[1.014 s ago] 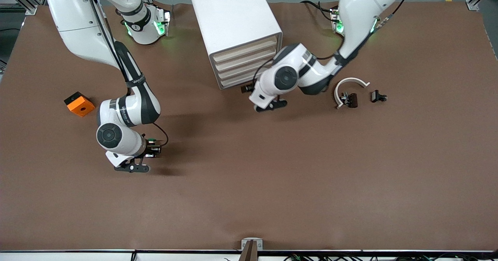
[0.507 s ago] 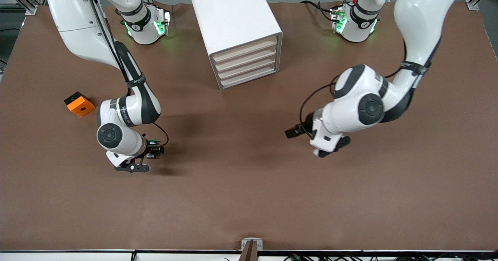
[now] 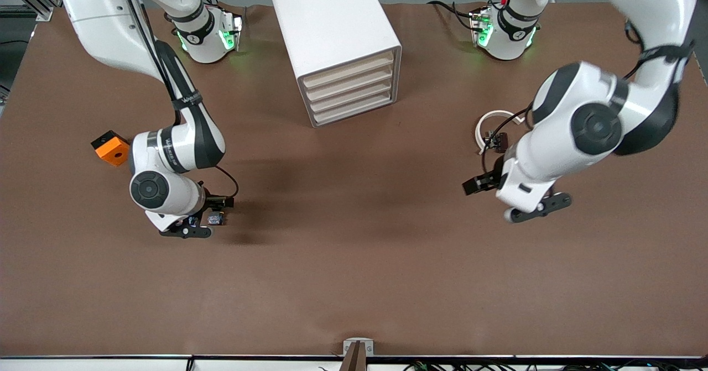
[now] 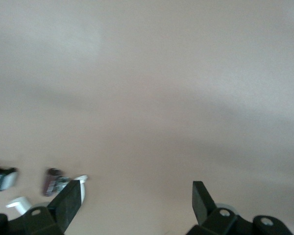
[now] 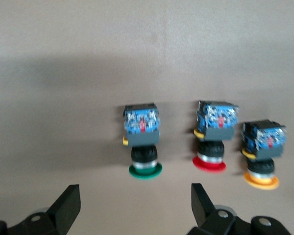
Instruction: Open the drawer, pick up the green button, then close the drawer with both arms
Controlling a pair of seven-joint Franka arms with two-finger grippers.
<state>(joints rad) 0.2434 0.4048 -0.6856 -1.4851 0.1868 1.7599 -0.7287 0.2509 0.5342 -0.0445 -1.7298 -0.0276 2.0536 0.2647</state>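
Four drawers [image 3: 349, 87]: I'm seeing all pushed flush in the white cabinet [image 3: 329, 25], contents hidden.
Writing: I'm reading none legibly.
Green button [image 5: 143, 142]: lying on the table toward the right arm's end, beside red [image 5: 213, 133] and orange [image 5: 264, 152] ones.
Right gripper [image 3: 194, 227]: hovering over it, fingers apart.
Left gripper [image 3: 534, 206]: hanging spread over bare table [image 3: 354, 282].
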